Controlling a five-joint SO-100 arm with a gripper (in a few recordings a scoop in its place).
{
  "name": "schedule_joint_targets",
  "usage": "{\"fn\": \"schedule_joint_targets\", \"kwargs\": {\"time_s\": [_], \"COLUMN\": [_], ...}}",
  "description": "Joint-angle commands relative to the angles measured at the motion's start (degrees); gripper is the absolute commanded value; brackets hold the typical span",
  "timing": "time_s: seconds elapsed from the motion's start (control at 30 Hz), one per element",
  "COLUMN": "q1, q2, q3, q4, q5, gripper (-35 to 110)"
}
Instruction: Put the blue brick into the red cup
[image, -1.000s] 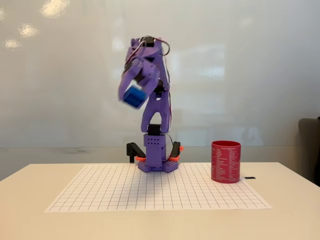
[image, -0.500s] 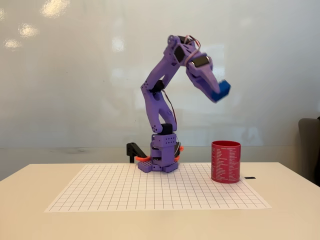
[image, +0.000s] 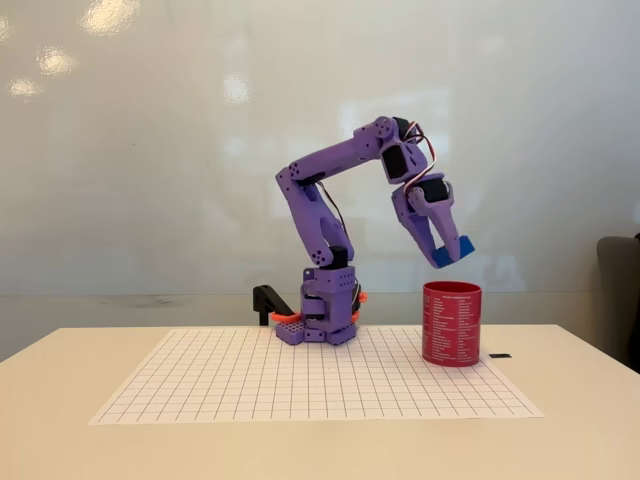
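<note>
Fingers (image: 448, 250) of the purple arm (image: 320, 185) point down and to the right in the fixed view and are clamped on the blue brick (image: 453, 251), which sits at their very tips and clear of the desk (image: 50, 400)

Position of the load: the blue brick hangs in the air just above the red cup (image: 452, 323), apart from the rim, with open space showing between brick and cup. Seen from this side, the brick lies over the cup's mouth, close to the middle of its width. Depth cannot be read from this view, so whether the brick is over the opening or in front of or behind it cannot be told

Position of the target: the red cup stands upright on the desk at the right edge of the white grid sheet (image: 300, 385), well to the right of the arm's base (image: 318, 325)

Governing relation: the cup's opening lies straight below the held brick, so the remaining travel is judged to be a short vertical descent, or a release from the present height. The brick is held tilted, one lower corner leading, and is only somewhat narrower than the cup's mouth, so sideways clearance looks small

Risk: if the depth alignment is off, the brick may strike the rim and bounce onto the desk. Lowering the fingers toward the rim before opening would reduce that chance
</note>
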Motion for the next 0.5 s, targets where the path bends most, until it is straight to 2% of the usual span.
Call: {"fn": "schedule_joint_targets", "kwargs": {"time_s": [0.0, 0.13, 0.47], "q1": [-7.29, -11.51, -10.55], "q2": [3.43, 3.69, 1.49], "q3": [-0.26, -0.35, 1.32], "q4": [1.85, 2.11, 0.18], "q5": [-0.35, 1.32, 4.13], "gripper": [-1, -1, 0]}}
